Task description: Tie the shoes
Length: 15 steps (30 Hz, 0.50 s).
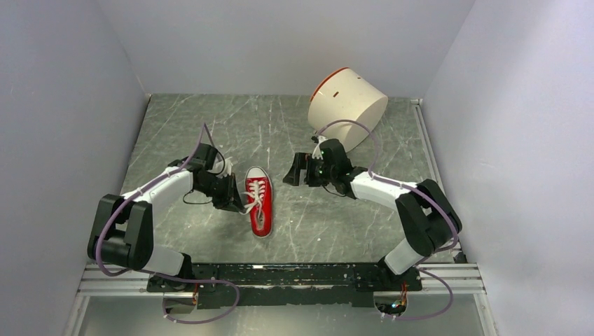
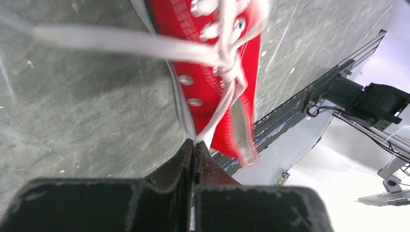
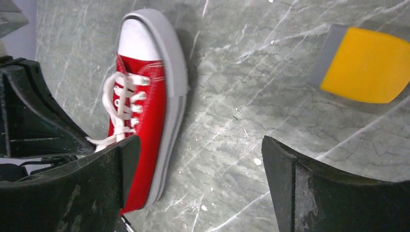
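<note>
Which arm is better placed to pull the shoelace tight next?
Left. The left claw is shut on a white lace of the red sneaker; the right claw stands open, apart from it.

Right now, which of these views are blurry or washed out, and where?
Left wrist view: the lace and red sneaker are smeared with blur, and the lower right corner is washed out. Right wrist view: the sneaker is sharp, the near fingers soft. Top view: evenly lit, crisp, with only soft shadows.
</note>
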Motion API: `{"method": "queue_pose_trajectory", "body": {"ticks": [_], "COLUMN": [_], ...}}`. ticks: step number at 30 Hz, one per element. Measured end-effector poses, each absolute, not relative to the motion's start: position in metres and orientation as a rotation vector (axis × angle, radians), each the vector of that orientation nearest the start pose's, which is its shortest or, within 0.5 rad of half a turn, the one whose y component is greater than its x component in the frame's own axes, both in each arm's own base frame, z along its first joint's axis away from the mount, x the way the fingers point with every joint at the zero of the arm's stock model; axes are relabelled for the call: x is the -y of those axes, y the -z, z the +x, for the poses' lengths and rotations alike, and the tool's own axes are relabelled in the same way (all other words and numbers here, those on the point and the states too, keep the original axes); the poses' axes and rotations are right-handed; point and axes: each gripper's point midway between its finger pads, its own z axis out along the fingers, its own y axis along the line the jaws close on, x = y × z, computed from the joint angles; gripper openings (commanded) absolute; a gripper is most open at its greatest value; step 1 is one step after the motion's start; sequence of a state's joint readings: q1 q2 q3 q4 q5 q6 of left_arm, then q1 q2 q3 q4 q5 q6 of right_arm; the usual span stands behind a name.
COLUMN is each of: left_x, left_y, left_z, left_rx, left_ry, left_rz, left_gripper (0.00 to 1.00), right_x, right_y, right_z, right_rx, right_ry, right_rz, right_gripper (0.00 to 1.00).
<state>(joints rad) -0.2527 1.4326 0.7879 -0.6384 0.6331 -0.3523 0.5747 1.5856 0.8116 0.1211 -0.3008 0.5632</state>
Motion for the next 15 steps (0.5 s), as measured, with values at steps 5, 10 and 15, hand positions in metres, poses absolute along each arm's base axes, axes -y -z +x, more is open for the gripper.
{"method": "queue_pose_trajectory", "body": {"ticks": [5, 10, 15], "left_x": [0.168, 0.166, 0.165], "left_y": [-0.06, -0.053, -0.05], "left_z": [0.195, 0.194, 0.193], "left_rx": [-2.916, -2.943, -2.956], "left_ry": [1.014, 0.985, 0.978], "left_rz": [-0.013, -0.019, -0.021], "left_gripper": [0.05, 0.05, 0.05], "right_x": [-0.293, -0.327, -0.37], "right_y": [-0.092, -0.108, -0.106], "right_z": [0.304, 0.306, 0.297], "right_rx": [-2.334, -2.302, -2.303], "right_ry": [-0.969, -1.066, -1.132], "right_rz": [-0.229, -0.353, -0.492], "right_gripper": [0.95, 0.85, 0.69]}}
